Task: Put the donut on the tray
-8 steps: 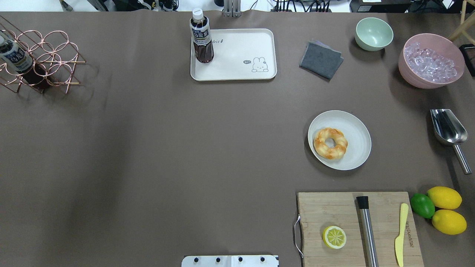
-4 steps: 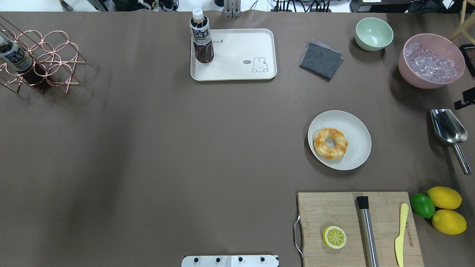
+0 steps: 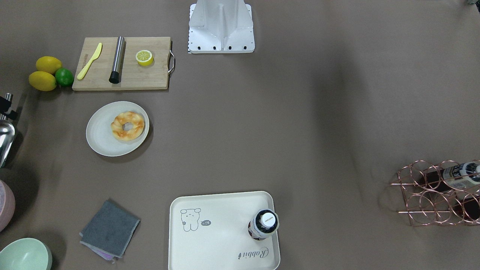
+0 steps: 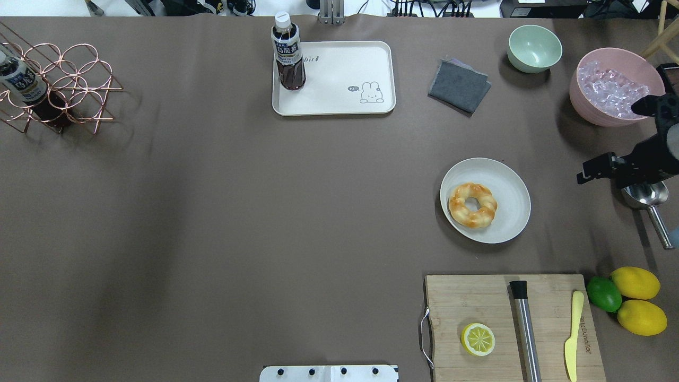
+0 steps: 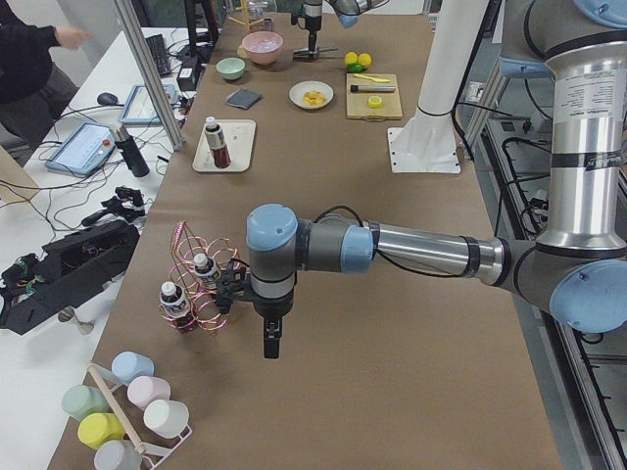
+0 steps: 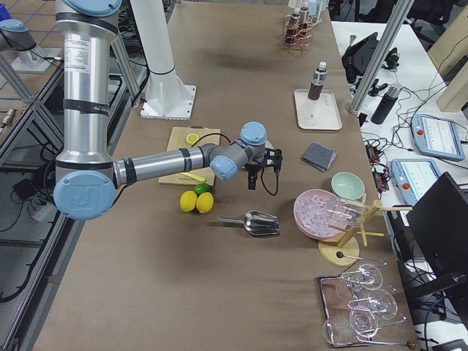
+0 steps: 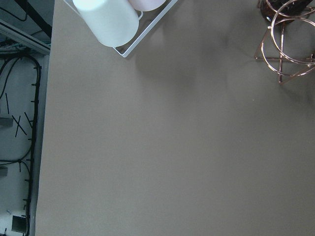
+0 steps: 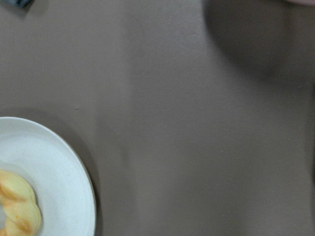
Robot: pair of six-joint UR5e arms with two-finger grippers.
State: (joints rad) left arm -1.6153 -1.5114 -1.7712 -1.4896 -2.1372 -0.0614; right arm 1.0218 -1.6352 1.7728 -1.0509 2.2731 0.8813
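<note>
The twisted golden-yellow ring donut (image 4: 472,205) lies on the round off-white plate (image 4: 509,180) on the counter (image 4: 212,212). The cream-white rectangular tray (image 4: 345,74), well apart, holds one upright dark bottle (image 4: 288,53). The right end effector (image 4: 583,174) hovers near the plate and the left end effector (image 5: 271,348) over bare counter. Grip state of both: cannot tell.

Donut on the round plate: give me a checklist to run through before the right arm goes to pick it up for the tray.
1. Donut unobstructed: ok, it lies alone on the round plate.
2. Right pincer above the donut: not ok, it hangs off to the plate's side, near the metal scoop.
3. Right pincer open: cannot tell.
4. Room on the tray: ok, only a drink bottle stands on it, in one corner.
5. Left pincer out of the way: ok, it hangs by the wire bottle rack, far from plate and tray.
</note>
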